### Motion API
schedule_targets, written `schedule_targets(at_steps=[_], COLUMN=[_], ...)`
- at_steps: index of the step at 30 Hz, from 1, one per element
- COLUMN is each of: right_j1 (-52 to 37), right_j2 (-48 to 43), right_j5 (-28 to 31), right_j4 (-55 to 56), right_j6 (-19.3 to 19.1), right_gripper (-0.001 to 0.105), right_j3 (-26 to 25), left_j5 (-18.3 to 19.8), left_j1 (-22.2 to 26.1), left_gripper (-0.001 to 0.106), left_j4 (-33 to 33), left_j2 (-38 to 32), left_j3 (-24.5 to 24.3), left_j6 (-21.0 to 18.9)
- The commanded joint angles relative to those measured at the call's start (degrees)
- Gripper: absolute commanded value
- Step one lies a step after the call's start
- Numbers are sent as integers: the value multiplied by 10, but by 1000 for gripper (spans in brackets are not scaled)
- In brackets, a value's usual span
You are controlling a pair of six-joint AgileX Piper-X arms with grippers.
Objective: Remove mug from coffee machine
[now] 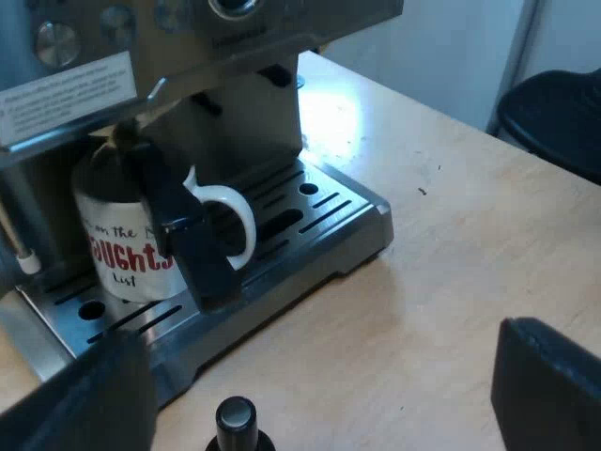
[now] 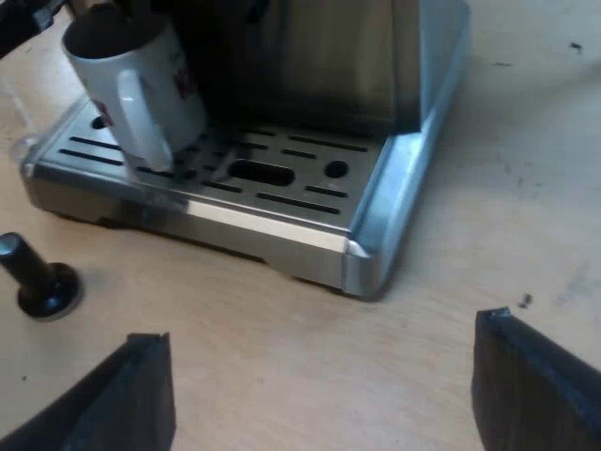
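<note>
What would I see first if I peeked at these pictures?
First you'd spot the white mug with red letters, standing on the slotted metal drip tray of the espresso machine. A dark handle slants across the front of the mug. A tamper with a black knob stands on the wooden table just in front of the tray.

**White mug point(image 1: 122, 254) stands on espresso machine point(image 1: 362, 221) drip tray**
The mug, white with red and black lettering and a dark inside, sits upright on the slotted steel tray under the machine's front. It lies ahead of the left gripper point(image 1: 319, 413) and well apart from it. It also lies ahead of the right gripper point(image 2: 329, 399), with its handle turned toward that gripper.
</note>
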Motion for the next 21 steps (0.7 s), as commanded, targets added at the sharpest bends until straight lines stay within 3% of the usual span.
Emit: schedule_targets(at_steps=[1, 21], right_j1=[26, 177], right_j2=[18, 157], right_j5=[-11, -6], right_j4=[-28, -115], right_j6=[-11, -21], right_gripper=[67, 67], right_j3=[-7, -6], left_j5=[12, 18], left_j1=[-4, -4], left_gripper=[87, 87], left_j4=[-22, -31], left_j2=[17, 41], left_j3=[-5, -5], left_j6=[5, 5])
